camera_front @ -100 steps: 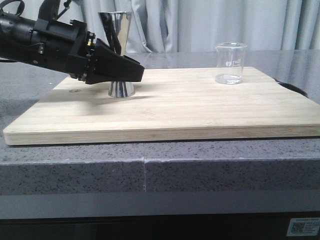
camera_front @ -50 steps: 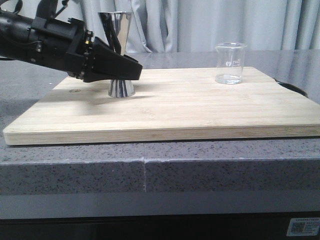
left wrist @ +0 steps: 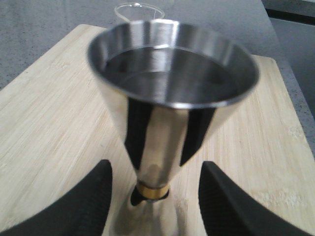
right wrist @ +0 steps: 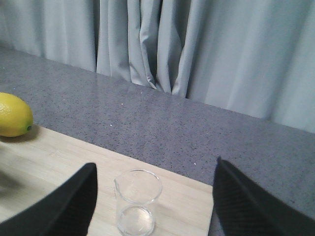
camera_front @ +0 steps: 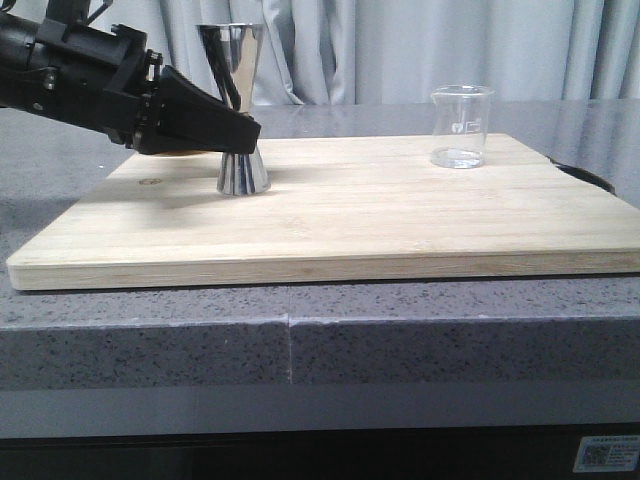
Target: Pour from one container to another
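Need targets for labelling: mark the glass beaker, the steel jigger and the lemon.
glass beaker (camera_front: 461, 127): front view, on its clear side wall.
steel jigger (left wrist: 167, 123): left wrist view, on the upper cone's outer wall.
lemon (right wrist: 12, 114): right wrist view, on its yellow skin.

The front view looks level across the pale wooden cutting board (camera_front: 330, 215). The left wrist view sits close against the shiny steel hourglass jigger (left wrist: 170, 113); the right wrist view looks nearly level from farther off, sharing the small clear glass beaker (right wrist: 138, 201).

No text can be read with certainty in any view. Faint white printed marks are seen on the glass beaker (camera_front: 461, 126), but they are too small and pale to be made out. A small label (camera_front: 605, 453) with a code pattern is fixed low on the desk front, its print illegible.
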Controlling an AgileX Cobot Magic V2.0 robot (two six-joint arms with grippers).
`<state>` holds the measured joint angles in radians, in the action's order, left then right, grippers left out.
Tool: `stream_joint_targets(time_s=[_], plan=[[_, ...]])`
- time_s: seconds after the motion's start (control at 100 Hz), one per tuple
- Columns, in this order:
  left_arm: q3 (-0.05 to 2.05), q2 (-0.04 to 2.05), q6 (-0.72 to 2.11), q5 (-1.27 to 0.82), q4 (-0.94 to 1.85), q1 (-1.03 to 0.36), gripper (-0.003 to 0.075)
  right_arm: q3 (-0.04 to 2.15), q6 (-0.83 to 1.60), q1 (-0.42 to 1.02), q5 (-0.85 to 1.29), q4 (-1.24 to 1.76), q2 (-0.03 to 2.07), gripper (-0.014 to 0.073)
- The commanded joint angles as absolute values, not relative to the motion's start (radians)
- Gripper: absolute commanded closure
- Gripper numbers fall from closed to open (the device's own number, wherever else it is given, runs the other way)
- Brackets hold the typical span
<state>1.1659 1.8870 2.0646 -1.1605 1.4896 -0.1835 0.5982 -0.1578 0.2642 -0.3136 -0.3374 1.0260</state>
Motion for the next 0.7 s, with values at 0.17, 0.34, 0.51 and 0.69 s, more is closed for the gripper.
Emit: stream_joint_targets(time_s=[0.17, 0.34, 0.51, 0.69], plan=[[1.188, 1.807, 2.041, -1.263, 1.529, -0.160, 0.0348, 0.626, -0.159, 0.262, -0.395, -0.337, 1.003, 0.0146], [1.188, 1.783, 2.022, -1.265, 1.508, -0.144, 0.0348, 0.626, -0.159, 0.262, -0.395, -0.337, 1.003, 0.0146], [1.188, 1.759, 2.015, -1.267, 1.486, -0.136, 0.0348, 0.626, -0.159, 0.262, -0.395, -0.337, 1.003, 0.0146], [1.188, 1.754, 1.967, -1.269, 1.449, -0.123, 0.0348, 0.626, -0.159, 0.262, -0.395, -0.337, 1.003, 0.0146]])
